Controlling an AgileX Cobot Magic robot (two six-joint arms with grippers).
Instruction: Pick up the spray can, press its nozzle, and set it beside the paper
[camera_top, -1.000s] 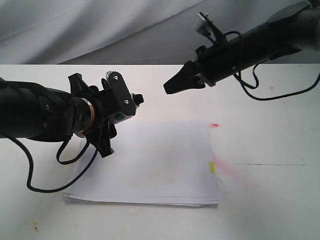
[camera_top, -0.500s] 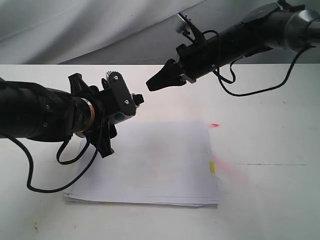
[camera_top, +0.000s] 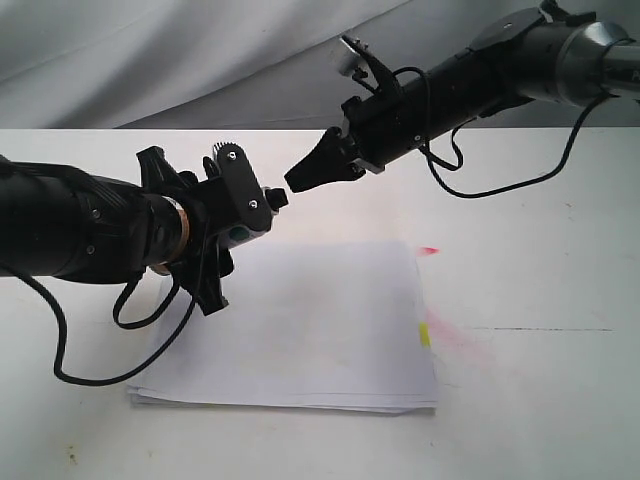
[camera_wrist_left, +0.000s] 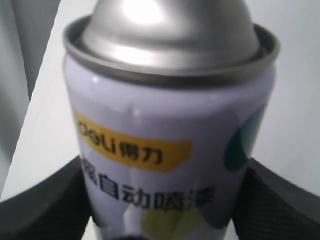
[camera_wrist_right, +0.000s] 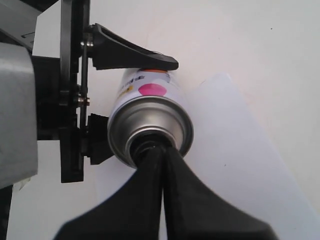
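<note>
My left gripper (camera_top: 243, 205) is shut on the spray can (camera_wrist_left: 170, 130), holding it tilted above the paper's far left corner. The can is white with teal and yellow dots and a silver dome (camera_wrist_right: 150, 125). One left finger (camera_wrist_right: 135, 55) lies along the can's side. The black nozzle (camera_top: 281, 199) points right. My right gripper (camera_top: 292, 180) is shut, its joined fingertips (camera_wrist_right: 157, 150) just short of the nozzle and hiding it in the right wrist view. The white paper (camera_top: 320, 330) lies flat on the table with a yellow mark (camera_top: 424, 335) at its right edge.
Faint red spray stains (camera_top: 452, 338) mark the white table (camera_top: 540, 400) by the paper's right edge, and a small red spot (camera_top: 429, 250) sits at its far right corner. Black cables (camera_top: 120, 340) hang from both arms. A grey cloth (camera_top: 150, 60) hangs behind.
My right gripper has travelled left and slightly down from the far right until its shut tips are close to the can's nozzle. The left arm and can have stayed put.
</note>
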